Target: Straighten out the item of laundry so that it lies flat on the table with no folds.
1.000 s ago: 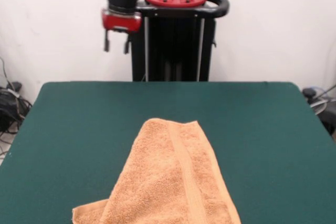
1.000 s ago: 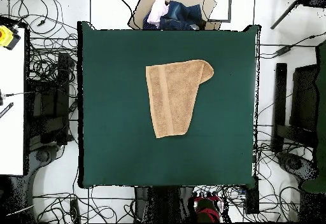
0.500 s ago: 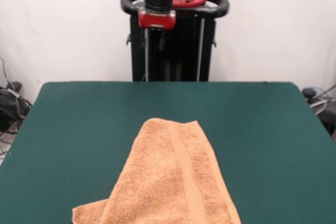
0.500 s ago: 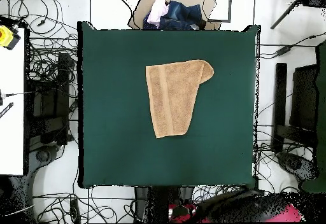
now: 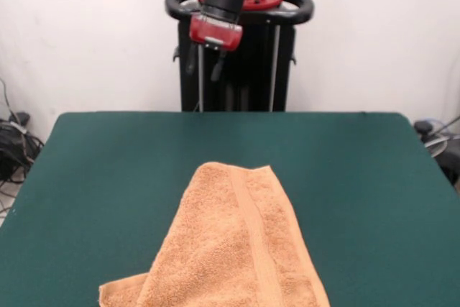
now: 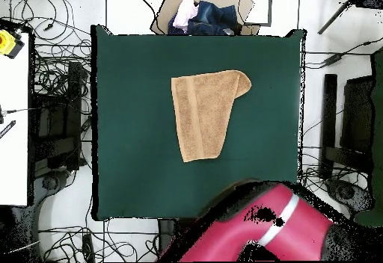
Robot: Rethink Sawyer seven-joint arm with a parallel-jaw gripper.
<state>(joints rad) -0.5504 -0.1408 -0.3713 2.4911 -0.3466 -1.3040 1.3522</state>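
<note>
The towel is seen lying on the table, on the half away from the robot and roughly centred across it. It is folded: in the overhead view one long side is doubled over, so that a rounded corner juts out and the shape narrows toward the robot. A woven band runs along its length.

The gripper is held high above the table's robot-side edge, well apart from the towel, with nothing between the jaws, which stand fully open.

The towel is judged light, soft and limp, with a fuzzy pile that should grip well. It is best pinched at the rounded corner of the lower layer, then drawn outward to open the fold.
</note>
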